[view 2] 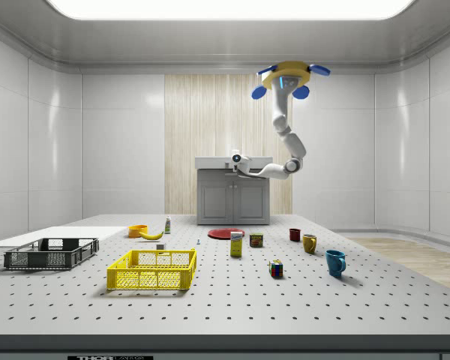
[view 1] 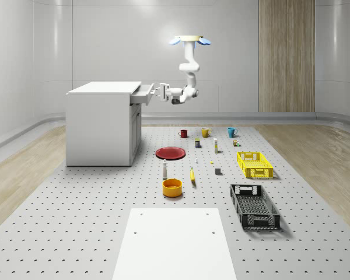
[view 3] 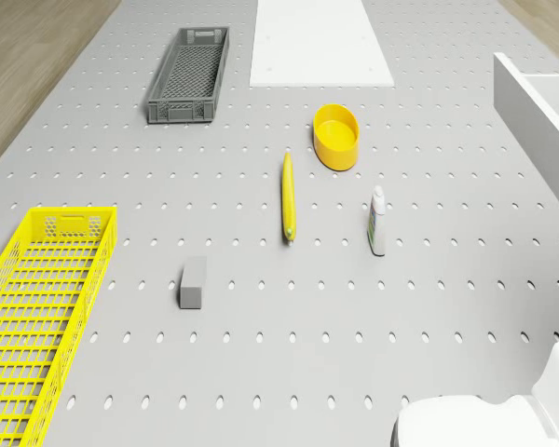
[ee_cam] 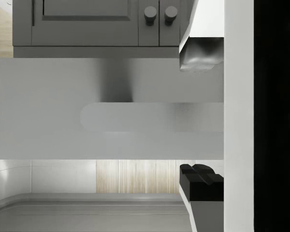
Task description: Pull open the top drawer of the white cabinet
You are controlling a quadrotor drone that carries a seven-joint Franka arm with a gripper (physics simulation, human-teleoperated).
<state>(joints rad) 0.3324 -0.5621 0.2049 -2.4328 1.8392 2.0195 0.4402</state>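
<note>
Drawer [view 1: 142, 93] and gripper [view 1: 161, 91] sit on one line: the top drawer juts a little from the white cabinet [view 1: 100, 123] toward the whole-scene view's right, and the gripper is right at its front face, reaching in from that same side. The drone [view 1: 191, 40] hovers high up, to the right of the cabinet and above the mugs' end of the table [view 1: 76, 221], with the arm bent down and leftward to the drawer.

In the wrist view the handle [ee_cam: 152, 117] lies as a long pale bar across the drawer front, and the two fingertips [ee_cam: 201, 53] stand on either side of it, one above and one below, near one end of the bar. They bracket the handle, but whether they are pressed onto it I cannot tell.

Since the drawer slides out toward the gripper's own side, the pull should run straight back along that line, away from the cabinet, at a right angle to the handle's long axis. The drawer looks only partly out, so most of its travel seems left.
</note>
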